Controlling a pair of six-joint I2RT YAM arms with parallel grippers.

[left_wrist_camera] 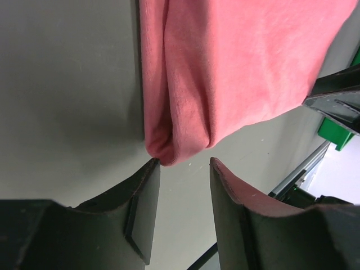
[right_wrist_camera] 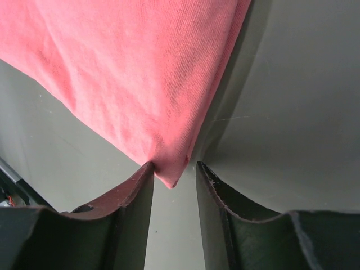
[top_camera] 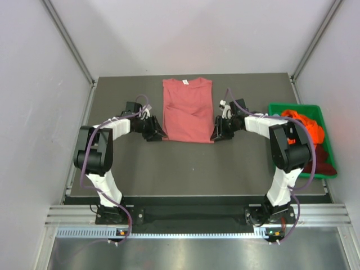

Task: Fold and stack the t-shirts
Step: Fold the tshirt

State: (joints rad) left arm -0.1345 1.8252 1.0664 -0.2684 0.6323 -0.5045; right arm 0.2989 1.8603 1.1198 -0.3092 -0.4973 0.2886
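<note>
A salmon-pink t-shirt (top_camera: 187, 109) lies flat at the middle back of the table, its sleeves folded in and its collar at the far end. My left gripper (top_camera: 159, 135) stands at the shirt's near left corner and my right gripper (top_camera: 216, 135) at its near right corner. In the left wrist view the rolled corner of the shirt (left_wrist_camera: 236, 67) touches one fingertip of the open left gripper (left_wrist_camera: 184, 163). In the right wrist view the pointed corner of the shirt (right_wrist_camera: 129, 67) pokes between the tips of the open right gripper (right_wrist_camera: 174, 166), with nothing pinched.
A green bin (top_camera: 295, 107) stands at the right edge of the table, holding a bright orange t-shirt (top_camera: 306, 125) and a dark maroon one (top_camera: 323, 160). Grey walls close the table in on the left, back and right.
</note>
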